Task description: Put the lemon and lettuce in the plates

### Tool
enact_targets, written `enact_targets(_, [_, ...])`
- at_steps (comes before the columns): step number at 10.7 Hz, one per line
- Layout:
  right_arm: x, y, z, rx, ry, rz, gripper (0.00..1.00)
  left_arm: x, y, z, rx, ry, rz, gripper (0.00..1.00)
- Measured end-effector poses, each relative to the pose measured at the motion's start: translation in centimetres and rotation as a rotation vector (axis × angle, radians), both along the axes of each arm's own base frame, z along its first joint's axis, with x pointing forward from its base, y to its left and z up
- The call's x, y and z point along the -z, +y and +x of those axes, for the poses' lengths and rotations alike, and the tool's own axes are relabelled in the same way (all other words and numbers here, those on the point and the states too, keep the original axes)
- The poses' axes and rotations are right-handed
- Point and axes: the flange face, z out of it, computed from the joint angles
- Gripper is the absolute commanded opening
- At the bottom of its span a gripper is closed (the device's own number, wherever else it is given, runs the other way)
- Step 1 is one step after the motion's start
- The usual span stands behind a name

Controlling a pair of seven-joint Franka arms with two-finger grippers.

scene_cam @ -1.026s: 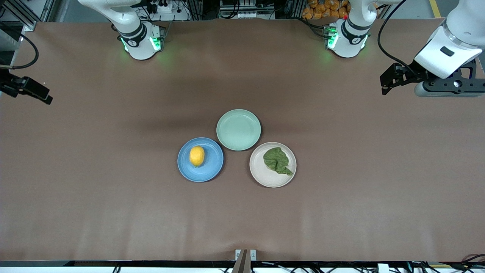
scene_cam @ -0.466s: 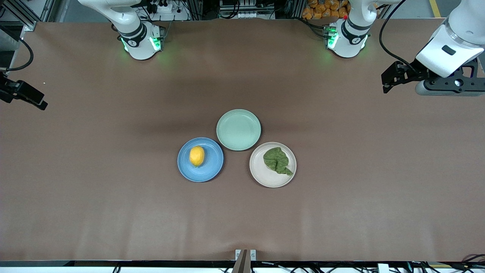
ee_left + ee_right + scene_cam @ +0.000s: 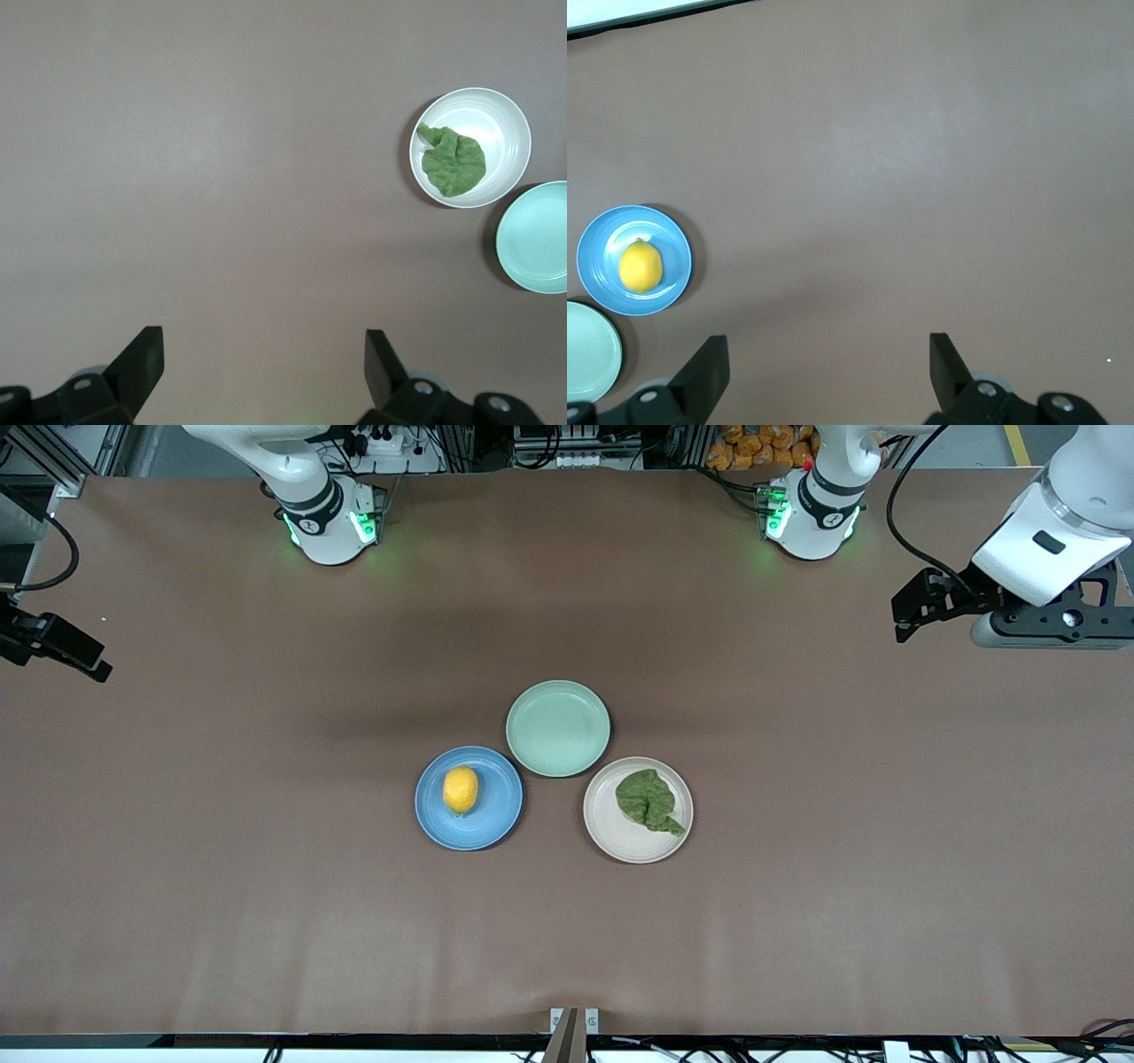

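Observation:
The yellow lemon [image 3: 461,789] lies in the blue plate [image 3: 494,824] at the table's middle; both show in the right wrist view, lemon [image 3: 640,266] in blue plate [image 3: 673,239]. The green lettuce [image 3: 649,801] lies in the cream plate [image 3: 611,833]; in the left wrist view the lettuce [image 3: 454,161] lies in the cream plate [image 3: 505,124]. My left gripper [image 3: 904,624] is open and empty, up over bare table at the left arm's end; it shows in the left wrist view [image 3: 264,354]. My right gripper [image 3: 93,669] is open and empty over the right arm's end; it shows in the right wrist view [image 3: 828,359].
An empty mint-green plate [image 3: 558,727] sits beside both plates, farther from the front camera; it also shows in the left wrist view [image 3: 536,237] and the right wrist view [image 3: 589,350]. Brown table surface [image 3: 266,912] spreads round the plates.
Both grippers drew a little farther out toward their ends of the table over the first half second, then held still. The lemon, lettuce and plates have not moved.

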Motion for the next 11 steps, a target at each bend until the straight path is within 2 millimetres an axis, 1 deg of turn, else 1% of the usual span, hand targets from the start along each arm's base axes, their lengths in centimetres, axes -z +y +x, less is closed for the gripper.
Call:
enact_targets(4, [-0.10,-0.03,0.00,-0.009,-0.003,-0.001,1.00,0.06,0.02,-0.07,0.000,0.006,0.001,1.00])
enact_targets(7, [-0.16,-0.63,0.03,-0.018,-0.007,-0.002,1.00,0.07,0.02,-0.08,0.000,0.008,0.002,1.00])
enact_targets(11, [-0.17,-0.68,0.03,-0.019,-0.007,-0.002,1.00,0.07,0.04,-0.08,-0.001,0.008,0.002,1.00])
